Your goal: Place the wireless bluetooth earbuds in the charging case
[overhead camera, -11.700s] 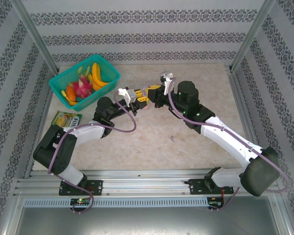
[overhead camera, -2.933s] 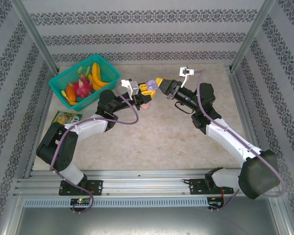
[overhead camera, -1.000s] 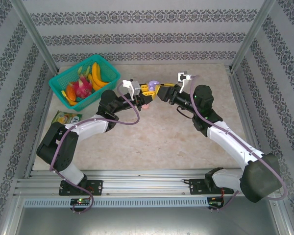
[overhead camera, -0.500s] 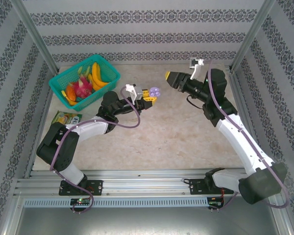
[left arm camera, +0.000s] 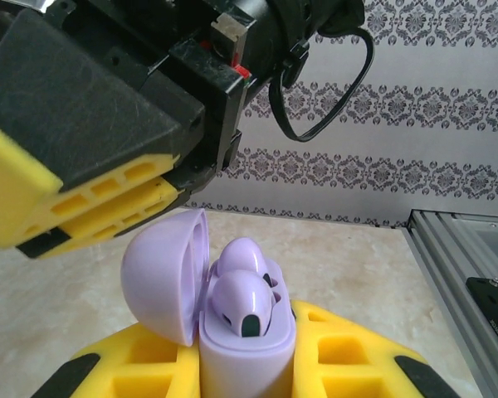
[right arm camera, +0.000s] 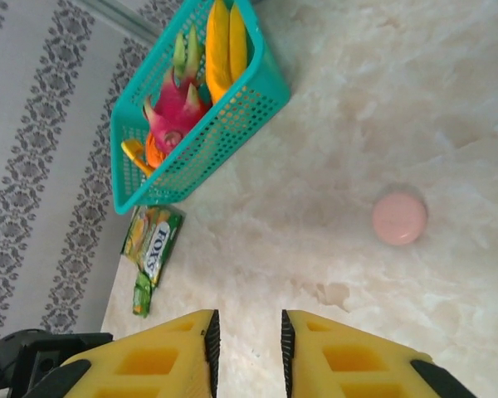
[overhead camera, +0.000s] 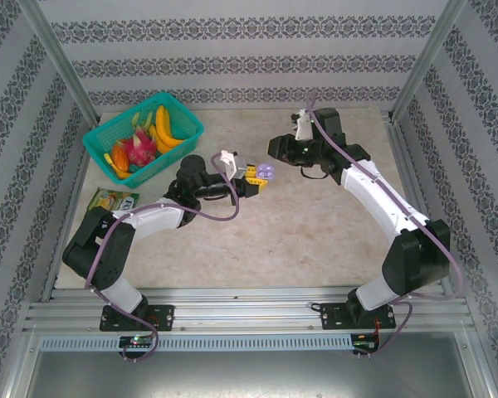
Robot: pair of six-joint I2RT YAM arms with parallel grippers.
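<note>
The lilac charging case stands upright with its lid swung open to the left. Two lilac earbuds sit side by side in its sockets. My left gripper is shut on the case body, a yellow finger on each side. From above, the case sits at the tip of the left gripper, mid-table. My right gripper hovers just behind it, open, with nothing between its fingers. A closed pink round case lies on the table. The pink earbuds are out of view.
A teal basket of toy fruit stands at the back left, seen also as the basket in the right wrist view. A green candy packet lies near the left edge. Metal frame posts and patterned walls surround the marble table.
My right gripper has pulled away from the lilac case to the back right, then swung back toward it. The left gripper moved slightly right, still holding the open case.
</note>
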